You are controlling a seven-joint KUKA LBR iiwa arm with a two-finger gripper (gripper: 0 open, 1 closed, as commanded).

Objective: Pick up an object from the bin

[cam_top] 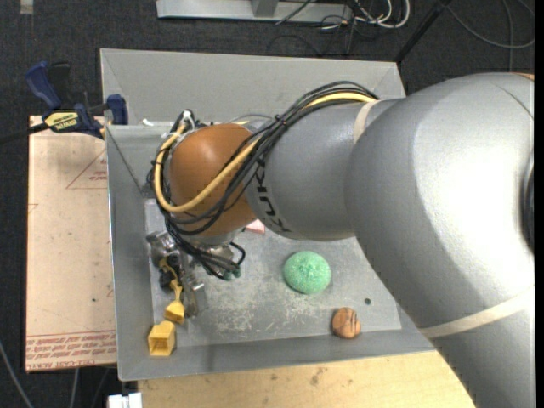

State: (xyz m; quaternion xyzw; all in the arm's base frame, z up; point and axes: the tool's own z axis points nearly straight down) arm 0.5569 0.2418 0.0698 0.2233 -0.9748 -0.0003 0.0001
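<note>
step: claw (180, 283) hovering low at the bin's (255, 83) lower-left corner | claw opening: cannot tell | thing: yellow block (161, 338) lying just beside it | next: likely calling for centring over the block, then closing

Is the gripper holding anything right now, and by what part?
Cannot tell. The gripper is low at the left of the bin, right against a small yellow piece; a grip on it is unclear.

1 green ball (307, 272); 1 small brown lump (345, 322) near it, apart.
</note>
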